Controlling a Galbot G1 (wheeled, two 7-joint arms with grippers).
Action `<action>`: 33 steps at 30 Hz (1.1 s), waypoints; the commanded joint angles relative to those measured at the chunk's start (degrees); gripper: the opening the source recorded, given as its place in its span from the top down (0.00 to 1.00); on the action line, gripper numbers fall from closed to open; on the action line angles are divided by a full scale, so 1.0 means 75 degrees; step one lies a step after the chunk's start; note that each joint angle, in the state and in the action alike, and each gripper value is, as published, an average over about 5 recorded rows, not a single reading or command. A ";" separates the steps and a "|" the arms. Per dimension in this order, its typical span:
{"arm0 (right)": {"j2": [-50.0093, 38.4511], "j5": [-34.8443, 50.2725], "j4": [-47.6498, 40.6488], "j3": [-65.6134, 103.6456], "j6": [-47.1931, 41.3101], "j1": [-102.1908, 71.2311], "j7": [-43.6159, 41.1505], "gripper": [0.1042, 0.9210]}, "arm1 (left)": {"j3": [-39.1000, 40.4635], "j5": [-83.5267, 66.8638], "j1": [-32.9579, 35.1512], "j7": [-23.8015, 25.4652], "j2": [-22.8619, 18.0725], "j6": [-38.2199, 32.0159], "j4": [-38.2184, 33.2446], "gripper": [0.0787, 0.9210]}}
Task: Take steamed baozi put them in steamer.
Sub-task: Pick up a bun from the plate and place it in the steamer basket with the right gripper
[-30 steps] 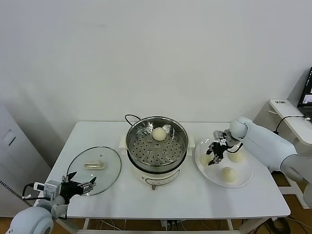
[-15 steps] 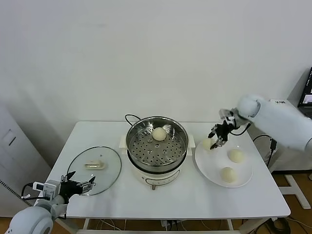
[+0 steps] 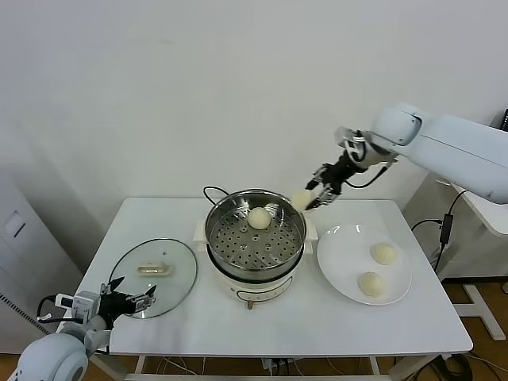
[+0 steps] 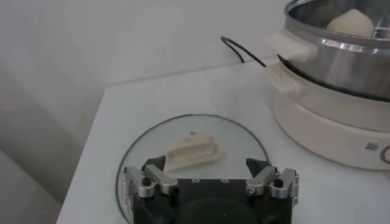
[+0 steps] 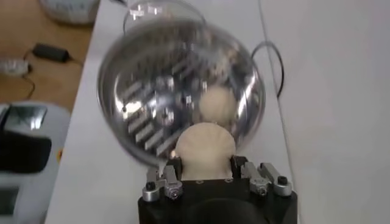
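The right gripper [image 3: 312, 198] hangs in the air above the right rim of the steamer [image 3: 255, 230], its fingers clenched on one steamed baozi [image 3: 302, 198]. In the right wrist view that bun [image 5: 205, 151] sits between the two fingers, with the steel basket [image 5: 177, 97] below it and slightly blurred, so I cannot tell whether the bun is already over the basket's floor or still over its edge.

A second baozi [image 3: 259, 217] lies on the perforated floor of the steamer, toward the far side of the basket. Two more baozi rest on the white plate [image 3: 337, 262] near the table's right edge: one [image 3: 384, 253] on the plate's far right part, the other [image 3: 370, 283] nearer the front edge of the plate.

The steamer stands on its white cooker base at the middle of the table [image 3: 286, 325], its black cord [image 3: 213, 190] looping behind it. The glass lid [image 3: 153, 277] with its cream handle [image 3: 152, 270] lies flat near the table's front left corner.

The left gripper [image 3: 127, 302] waits at the table's front left edge, just beside the lid, its fingers spread wide and holding nothing.
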 commanded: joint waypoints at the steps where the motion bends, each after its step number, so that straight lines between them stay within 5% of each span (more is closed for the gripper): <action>1: 0.1088 0.1200 0.0654 -0.0288 -0.1009 0.0155 0.1196 0.51 | 0.0013 0.0004 -0.0042 0.0001 0.0042 -0.0004 0.0008 0.12; 33: 0.2836 0.0667 -0.0541 0.0144 -0.2112 -0.1952 0.3156 0.51 | 0.0021 0.0059 -0.0023 0.0010 0.0016 -0.0029 -0.0044 0.12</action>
